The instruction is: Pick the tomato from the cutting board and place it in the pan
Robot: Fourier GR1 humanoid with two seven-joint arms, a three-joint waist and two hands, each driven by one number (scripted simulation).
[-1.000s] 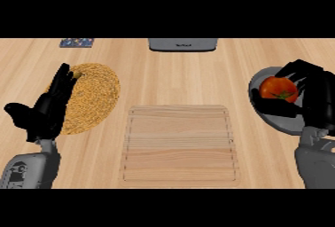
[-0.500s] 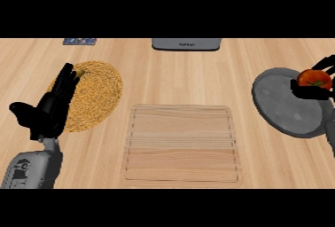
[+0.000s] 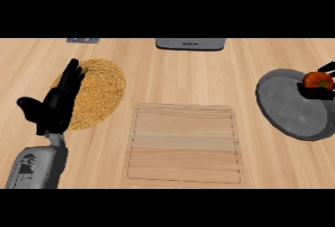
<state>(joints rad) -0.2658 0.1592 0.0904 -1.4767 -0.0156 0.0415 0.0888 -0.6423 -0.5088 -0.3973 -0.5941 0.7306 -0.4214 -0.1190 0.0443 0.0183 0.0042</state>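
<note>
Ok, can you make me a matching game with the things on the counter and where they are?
Things:
1. tomato
2. cutting board
3. left hand
4. grey box

Places:
A. at the far edge of the counter
B. over the round woven mat
C. above the pan, in the right hand
D. in the middle of the counter, nothing on it

Pairs: 1-C, 2-D, 3-B, 4-A

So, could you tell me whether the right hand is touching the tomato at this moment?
Touching. In the head view, the right hand's black fingers curl against the tomato from below and above, with no gap, over the pan's right part.
</note>
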